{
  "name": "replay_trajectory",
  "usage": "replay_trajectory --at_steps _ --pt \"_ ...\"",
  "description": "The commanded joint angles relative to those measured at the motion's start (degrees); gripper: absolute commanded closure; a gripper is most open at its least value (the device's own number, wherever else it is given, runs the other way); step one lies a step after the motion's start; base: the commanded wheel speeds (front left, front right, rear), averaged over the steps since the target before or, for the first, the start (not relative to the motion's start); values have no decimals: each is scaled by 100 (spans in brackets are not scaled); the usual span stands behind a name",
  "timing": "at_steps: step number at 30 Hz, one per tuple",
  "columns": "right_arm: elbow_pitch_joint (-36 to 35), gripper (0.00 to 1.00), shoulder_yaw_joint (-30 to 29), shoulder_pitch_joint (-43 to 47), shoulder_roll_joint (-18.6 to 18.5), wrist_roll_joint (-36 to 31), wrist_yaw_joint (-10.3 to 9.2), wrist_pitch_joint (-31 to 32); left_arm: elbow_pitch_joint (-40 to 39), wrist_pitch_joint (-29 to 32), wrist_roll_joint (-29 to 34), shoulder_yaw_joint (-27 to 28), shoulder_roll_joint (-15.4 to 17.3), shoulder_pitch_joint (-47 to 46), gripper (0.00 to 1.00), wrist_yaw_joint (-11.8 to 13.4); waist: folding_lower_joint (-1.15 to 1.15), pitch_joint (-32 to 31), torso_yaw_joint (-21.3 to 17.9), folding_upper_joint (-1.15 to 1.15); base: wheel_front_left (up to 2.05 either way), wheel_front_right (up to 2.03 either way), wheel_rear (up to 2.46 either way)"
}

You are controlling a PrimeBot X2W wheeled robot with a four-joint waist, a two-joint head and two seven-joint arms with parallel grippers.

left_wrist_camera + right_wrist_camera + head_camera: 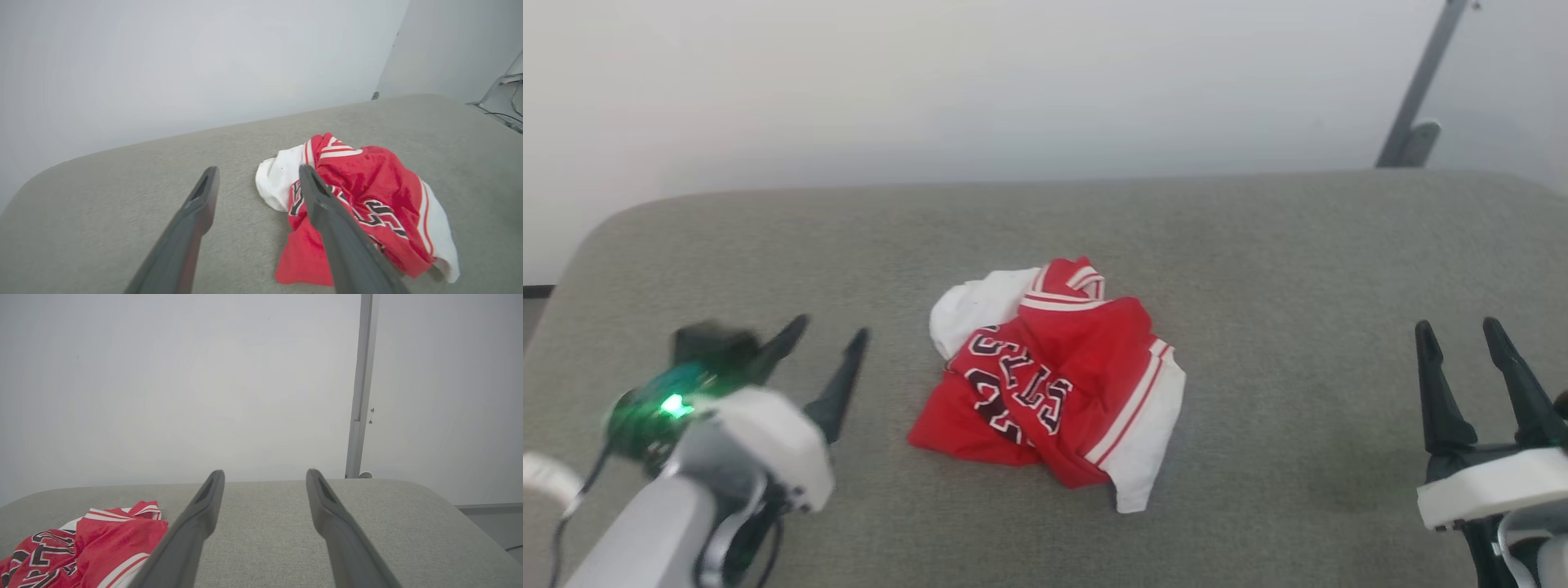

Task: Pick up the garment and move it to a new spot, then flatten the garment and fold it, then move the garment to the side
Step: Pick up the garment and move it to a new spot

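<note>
**Jersey heaped mid-cushion, both claws empty**

I see the garment (pixel 1045 376) lying in a crumpled heap at the middle of the grey padded surface (pixel 1258 245). Its black lettering is twisted, and one white sleeve (pixel 968 306) pokes out on the side toward the surface's far edge.

My left gripper (pixel 832 327) hovers over the surface's left part, near the heap, with its fingers spread and nothing between them. My right gripper (pixel 1458 325) sits over the surface's right part, well apart from the cloth, and it too is spread and empty.

I judge this cloth light, limp and not fragile. It should drape and sag from any pinch, and a smooth knit may slip through narrow fingers. I would take hold at the striped trim (pixel 1062 302) on the heap's raised ridge. The thicker band there should give purchase without scraping the surface.
</note>
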Motion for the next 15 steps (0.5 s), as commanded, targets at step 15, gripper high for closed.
replay_trajectory --at_steps 15 --pt "-141 0 -210 384 164 -79 -2 87 -828 -925 -547 1116 552 1785 0 455 0 -259 445 0 0 0 0"
